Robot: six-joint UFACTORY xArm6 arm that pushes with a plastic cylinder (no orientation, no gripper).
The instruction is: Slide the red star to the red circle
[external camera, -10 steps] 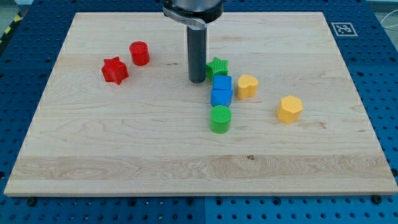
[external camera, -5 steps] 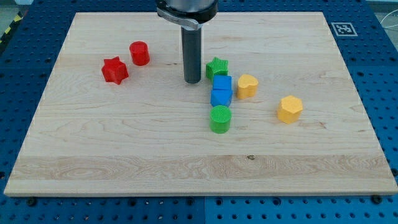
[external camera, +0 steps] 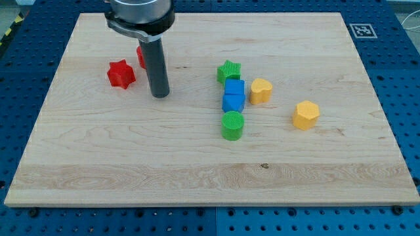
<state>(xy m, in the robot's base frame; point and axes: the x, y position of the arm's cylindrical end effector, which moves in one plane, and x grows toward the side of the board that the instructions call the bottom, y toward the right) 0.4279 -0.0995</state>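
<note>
The red star lies on the wooden board at the upper left. The red circle stands just up and right of it, mostly hidden behind my rod; only its left edge shows. My tip rests on the board to the right of the red star and slightly below it, about a block's width away, not touching it.
To the right of my tip is a cluster: a green star, two blue blocks below it, a green circle and a yellow heart-like block. A yellow hexagon lies farther right.
My tip has moved left from beside the green star to just right of the red star. The rod now covers most of the red circle. No block has moved.
</note>
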